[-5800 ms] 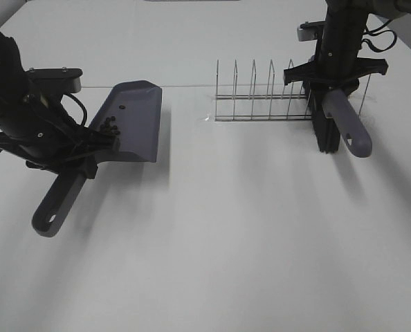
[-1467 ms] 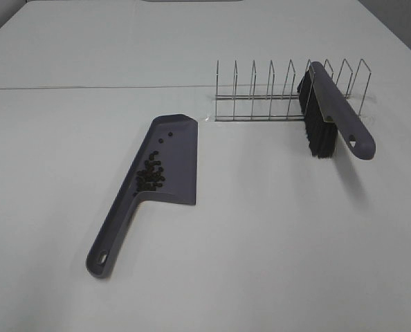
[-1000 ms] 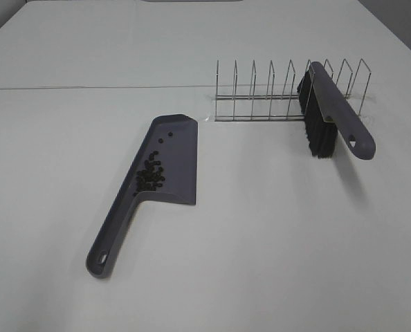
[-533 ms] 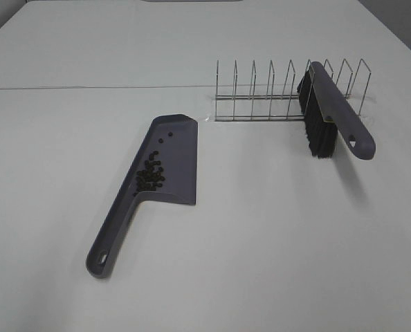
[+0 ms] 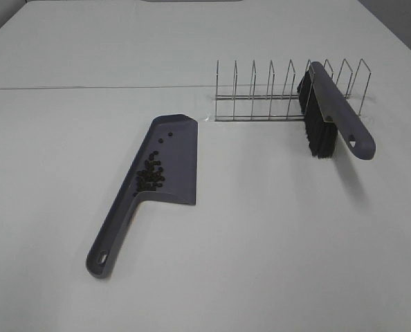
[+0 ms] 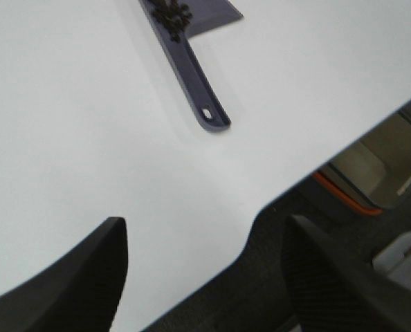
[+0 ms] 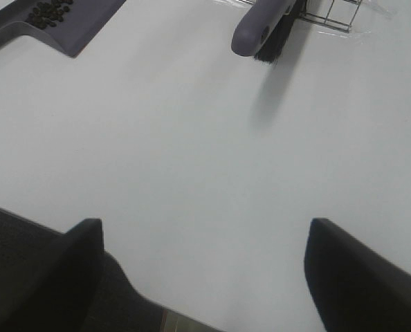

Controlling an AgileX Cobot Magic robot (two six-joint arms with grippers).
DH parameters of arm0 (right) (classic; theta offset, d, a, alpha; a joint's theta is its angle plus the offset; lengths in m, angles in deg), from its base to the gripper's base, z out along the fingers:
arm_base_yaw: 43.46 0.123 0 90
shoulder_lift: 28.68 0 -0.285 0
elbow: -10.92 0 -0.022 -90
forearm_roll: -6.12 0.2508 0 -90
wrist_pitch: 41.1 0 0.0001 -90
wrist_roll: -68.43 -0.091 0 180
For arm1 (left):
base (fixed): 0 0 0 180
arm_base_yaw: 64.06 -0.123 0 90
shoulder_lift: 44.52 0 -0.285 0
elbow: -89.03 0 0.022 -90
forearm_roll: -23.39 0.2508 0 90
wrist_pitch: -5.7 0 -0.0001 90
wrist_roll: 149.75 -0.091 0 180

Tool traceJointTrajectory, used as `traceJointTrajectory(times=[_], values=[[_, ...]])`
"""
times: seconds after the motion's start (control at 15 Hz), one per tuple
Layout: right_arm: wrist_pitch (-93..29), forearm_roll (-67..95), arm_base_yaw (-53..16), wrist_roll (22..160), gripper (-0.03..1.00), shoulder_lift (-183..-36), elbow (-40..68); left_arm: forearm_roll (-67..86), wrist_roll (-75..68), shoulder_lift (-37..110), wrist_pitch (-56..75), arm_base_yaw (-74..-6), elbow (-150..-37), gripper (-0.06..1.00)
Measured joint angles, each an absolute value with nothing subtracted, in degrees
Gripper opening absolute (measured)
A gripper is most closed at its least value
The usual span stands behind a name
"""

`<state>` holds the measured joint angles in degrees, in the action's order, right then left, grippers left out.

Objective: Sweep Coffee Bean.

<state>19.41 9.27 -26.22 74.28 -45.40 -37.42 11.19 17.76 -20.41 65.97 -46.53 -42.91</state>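
The grey-purple dustpan (image 5: 165, 160) lies flat on the white table, handle toward the front left. The coffee beans (image 5: 150, 176) sit in a loose cluster in the pan near the handle, with two apart further up. They show in the left wrist view (image 6: 172, 10) and the right wrist view (image 7: 50, 12). The brush (image 5: 333, 117) rests in the wire rack (image 5: 275, 97), bristles down. Both grippers are out of the exterior view. My left gripper (image 6: 205, 270) and right gripper (image 7: 202, 266) are open and empty, back at the table's front edge, far from the dustpan.
The table's front edge (image 6: 309, 173) shows in the left wrist view, with the floor and an orange-edged object (image 6: 351, 200) below it. The brush handle (image 7: 257, 28) sticks out from the rack toward the front.
Since 5.8 s ago both arms have let go and left the exterior view; the dustpan now lies on the table and the brush in the rack. Nothing on the table has moved in the last 1.5 s.
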Motion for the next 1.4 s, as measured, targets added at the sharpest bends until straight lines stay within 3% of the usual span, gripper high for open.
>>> traceJointTrajectory(times=[0.33,0.8,1.4], values=[[19.41,9.61,-26.62,74.28,0.76,-45.4,-37.42,11.07,17.76,-36.68,66.03,-57.82,-42.91,0.62],[19.41,9.96,-42.09,74.28,0.76,-41.51,-37.42,11.02,17.59,-36.91,66.09,-58.39,-42.91,0.62],[19.58,10.13,-42.95,74.28,0.76,-36.06,-37.42,11.02,17.53,-37.02,66.09,-58.39,-42.91,0.62]])
